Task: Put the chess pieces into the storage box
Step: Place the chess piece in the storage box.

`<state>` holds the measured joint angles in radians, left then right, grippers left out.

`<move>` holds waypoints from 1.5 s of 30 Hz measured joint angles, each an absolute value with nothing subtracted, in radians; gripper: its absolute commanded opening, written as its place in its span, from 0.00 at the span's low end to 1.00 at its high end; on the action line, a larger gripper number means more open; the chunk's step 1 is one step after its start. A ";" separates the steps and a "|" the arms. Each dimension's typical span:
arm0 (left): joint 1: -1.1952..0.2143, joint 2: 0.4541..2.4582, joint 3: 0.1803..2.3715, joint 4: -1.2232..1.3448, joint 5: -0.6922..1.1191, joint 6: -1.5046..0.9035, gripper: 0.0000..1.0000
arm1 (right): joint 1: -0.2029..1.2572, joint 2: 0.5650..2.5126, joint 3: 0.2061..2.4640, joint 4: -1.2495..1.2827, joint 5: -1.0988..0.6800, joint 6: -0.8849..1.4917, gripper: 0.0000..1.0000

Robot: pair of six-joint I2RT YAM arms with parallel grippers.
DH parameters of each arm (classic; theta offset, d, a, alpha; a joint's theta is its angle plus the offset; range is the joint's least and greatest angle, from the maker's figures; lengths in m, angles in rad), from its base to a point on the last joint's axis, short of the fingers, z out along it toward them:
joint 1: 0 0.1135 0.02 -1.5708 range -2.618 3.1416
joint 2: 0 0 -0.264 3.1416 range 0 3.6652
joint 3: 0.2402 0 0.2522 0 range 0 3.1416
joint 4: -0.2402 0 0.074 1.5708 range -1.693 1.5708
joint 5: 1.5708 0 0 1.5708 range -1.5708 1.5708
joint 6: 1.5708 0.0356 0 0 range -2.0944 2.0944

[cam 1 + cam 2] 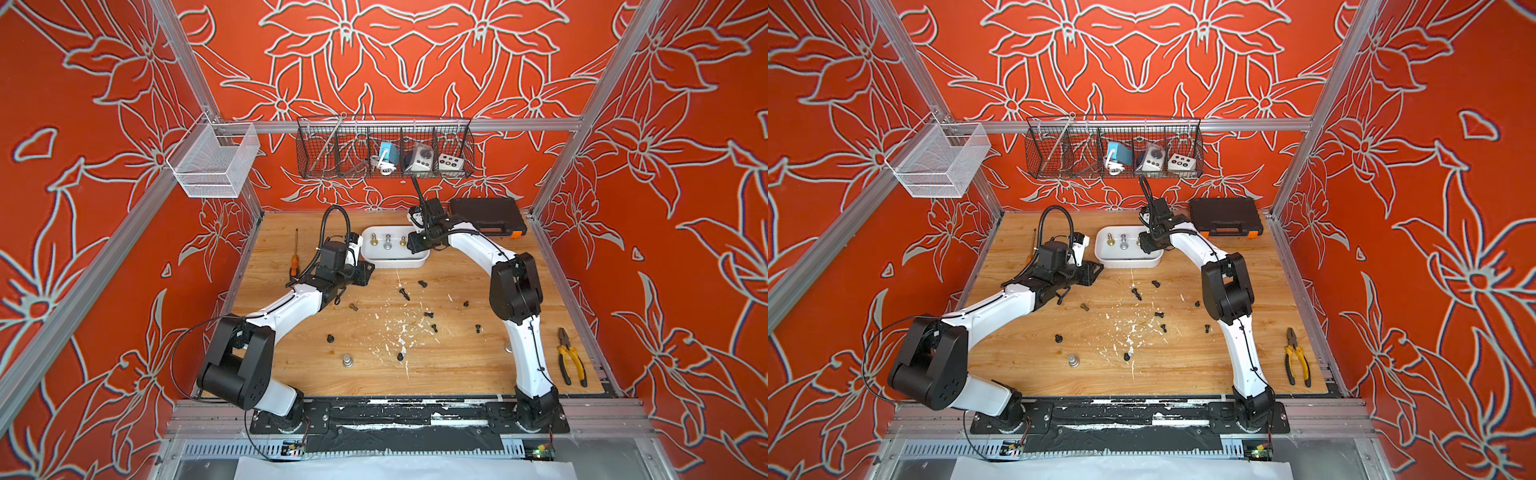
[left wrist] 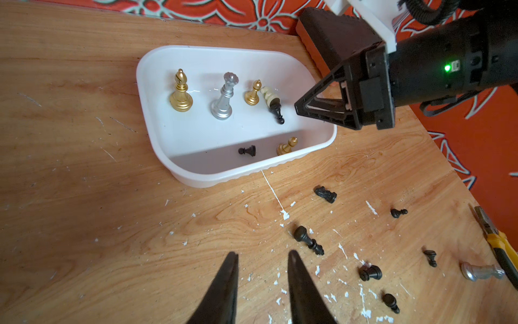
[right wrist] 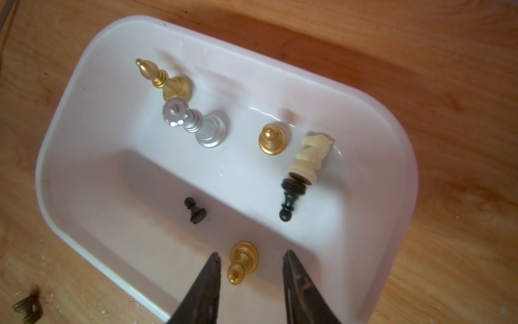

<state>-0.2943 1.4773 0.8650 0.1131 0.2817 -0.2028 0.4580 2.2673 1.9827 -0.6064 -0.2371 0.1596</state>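
Observation:
The white storage box [image 1: 395,261] sits at the back middle of the table. In it are a gold bishop [image 3: 165,81], a silver queen [image 3: 193,123], a gold pawn [image 3: 272,140], a cream knight [image 3: 311,154] and two black pieces. My right gripper [image 3: 251,258] hangs open over the box's right end, with another gold pawn [image 3: 242,262] loose on the floor below it. My left gripper [image 2: 262,256] is open and empty over bare wood, left of the box. Several black pieces [image 1: 404,294], a brass piece [image 1: 354,307] and a silver piece [image 1: 347,360] lie scattered on the table.
An orange-handled screwdriver [image 1: 295,253] lies at the left edge and yellow pliers [image 1: 571,361] at the right edge. A black case [image 1: 486,216] sits behind the right arm. Wire baskets [image 1: 384,147] hang on the back rail. White flecks mark the wood.

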 measured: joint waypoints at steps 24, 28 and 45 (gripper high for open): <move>-0.294 1.453 0.852 -0.033 0.160 -0.313 0.45 | 0.458 1.863 1.634 -0.566 -0.236 0.125 0.55; -0.294 1.422 0.821 -0.066 0.131 -0.389 0.46 | 0.458 1.794 1.507 -0.560 -0.236 0.126 0.56; -0.359 1.417 0.736 -0.142 0.036 -0.603 0.50 | 0.443 1.604 1.154 -0.534 -0.237 0.170 0.56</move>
<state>-0.3592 1.4174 0.7364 -0.1417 0.0360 -0.6033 0.4427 1.6043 1.1542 -0.5339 -0.2371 0.1699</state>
